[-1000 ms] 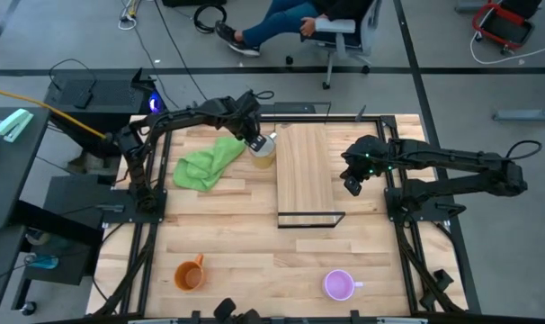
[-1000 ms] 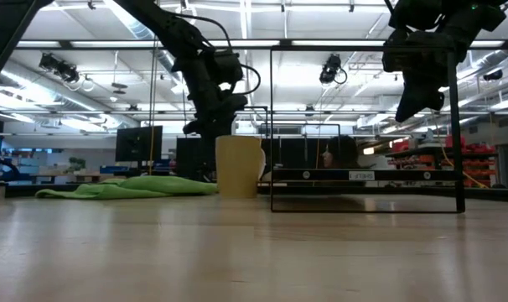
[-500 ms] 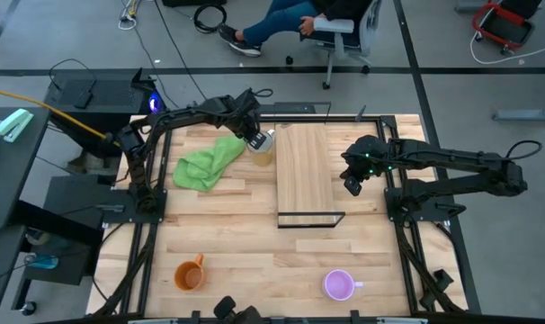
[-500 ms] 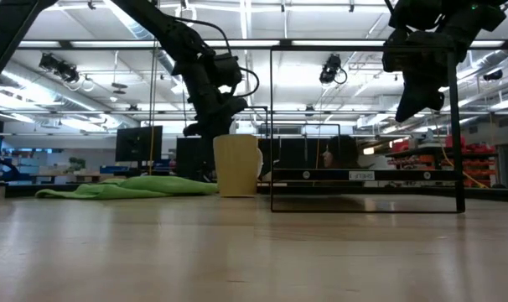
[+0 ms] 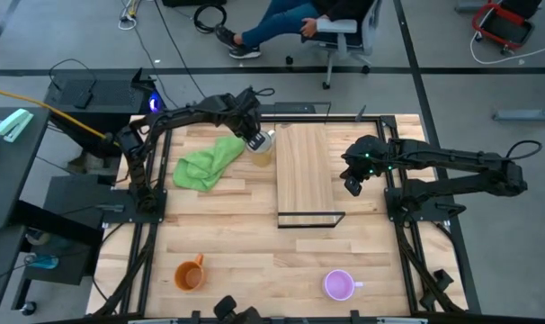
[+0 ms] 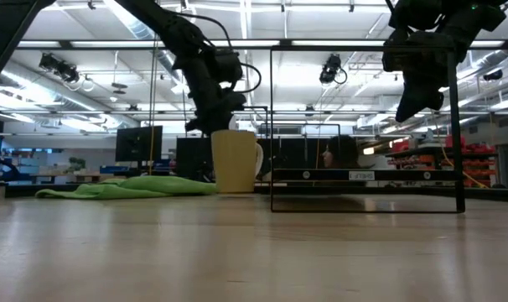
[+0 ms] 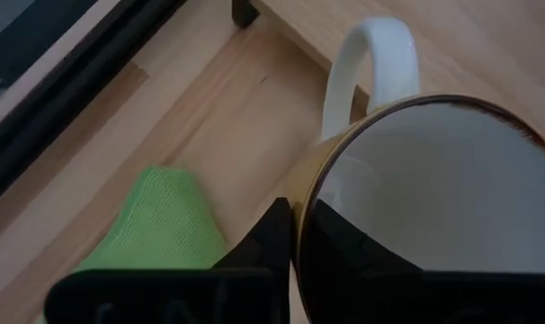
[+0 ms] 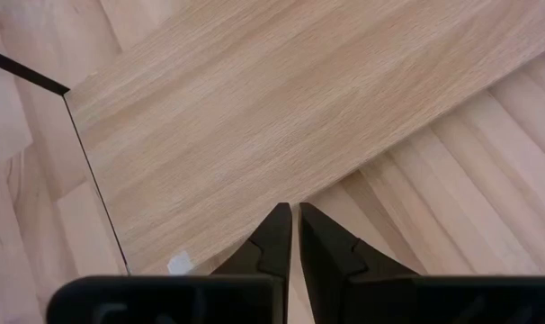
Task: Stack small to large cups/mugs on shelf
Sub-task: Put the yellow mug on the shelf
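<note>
High view, itemised from the room side.

1. Left gripper point(image 5: 257, 141): at the far end of the surface point(image 5: 236, 243), between the green cloth point(image 5: 204, 164) and the shelf point(image 5: 303, 166). Its fingers point(image 7: 272, 238) pinch the rim of the white mug point(image 5: 263, 153), one finger inside the cup and one outside, as the left wrist view shows.
2. White mug point(image 7: 416, 189): pale yellowish wall, upright, handle turned toward the shelf. It sits just beside the shelf's long edge, with the cloth close on its other side. Whether its base touches the surface I cannot tell from the low view point(image 6: 235, 161).
3. Shelf: long light-wood board lying flat mid-surface, thin black frame at its near end. Nothing stands on it.
4. Right gripper point(image 5: 352, 184): held above the surface beside the shelf's other long edge. Fingers point(image 8: 274, 236) pressed nearly together, holding nothing.
5. Orange mug point(image 5: 191, 274): upright near the front edge on the left side, well apart from the shelf.
6. Light purple mug point(image 5: 339, 284): upright near the front edge on the right side, also well apart from the shelf.
7. Seated person point(image 5: 286, 18): on a chair on the floor beyond the far end.
</note>
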`<state>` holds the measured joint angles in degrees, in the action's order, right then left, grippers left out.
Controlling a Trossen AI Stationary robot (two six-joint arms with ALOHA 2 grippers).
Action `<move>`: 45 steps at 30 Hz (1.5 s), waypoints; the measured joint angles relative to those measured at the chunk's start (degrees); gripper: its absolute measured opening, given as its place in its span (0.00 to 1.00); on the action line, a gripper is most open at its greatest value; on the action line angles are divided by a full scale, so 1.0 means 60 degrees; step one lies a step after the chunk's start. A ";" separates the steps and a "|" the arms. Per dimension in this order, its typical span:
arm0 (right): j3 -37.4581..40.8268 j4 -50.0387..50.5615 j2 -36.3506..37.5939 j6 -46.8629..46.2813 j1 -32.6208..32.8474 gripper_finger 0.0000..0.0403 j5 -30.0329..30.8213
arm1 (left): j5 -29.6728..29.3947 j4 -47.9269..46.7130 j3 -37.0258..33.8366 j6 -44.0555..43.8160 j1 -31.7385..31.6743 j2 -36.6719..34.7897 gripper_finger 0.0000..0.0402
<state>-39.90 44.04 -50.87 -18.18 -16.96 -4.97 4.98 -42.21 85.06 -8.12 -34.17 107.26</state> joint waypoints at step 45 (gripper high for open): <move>0.0000 -0.0096 -0.0004 -0.0392 -0.0055 0.08 0.0502 | 0.1045 -0.3663 0.7370 0.4928 0.0455 0.1956 0.07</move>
<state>-39.90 43.46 -50.89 -20.53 -17.29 -1.96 11.25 -64.19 129.28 21.44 -31.44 119.00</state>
